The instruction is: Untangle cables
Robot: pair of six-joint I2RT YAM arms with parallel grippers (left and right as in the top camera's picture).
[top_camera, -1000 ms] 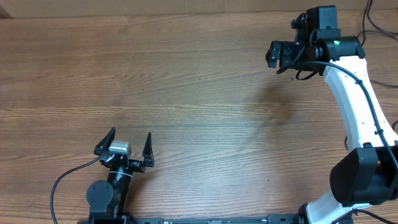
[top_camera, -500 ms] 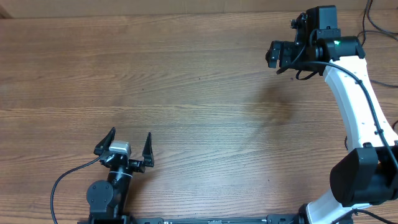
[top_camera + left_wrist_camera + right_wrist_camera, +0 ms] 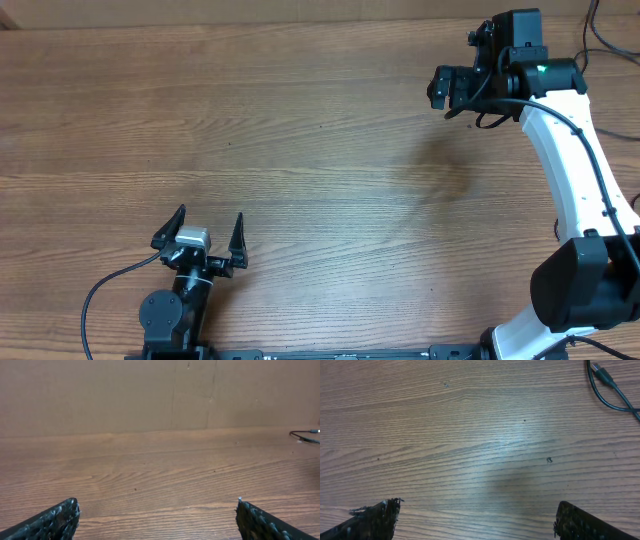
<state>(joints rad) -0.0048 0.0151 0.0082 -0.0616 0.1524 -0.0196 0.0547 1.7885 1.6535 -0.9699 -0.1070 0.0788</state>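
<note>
my left pincer (image 3: 210,216) and right pincer (image 3: 477,510) gape wide, gripping nothing; black cables (image 3: 606,379) lie on the wooden table (image 3: 470,435).

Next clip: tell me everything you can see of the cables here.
The cables are thin, black and flexible, rubbery-looking. They lie slack on the wooden table at its far right corner, mostly cut off by the frame. The right wrist view shows two curving strands, one ending in a moulded black plug. The left wrist view shows a pale tip. Whether they are tangled cannot be told. Nothing grips them.
</note>
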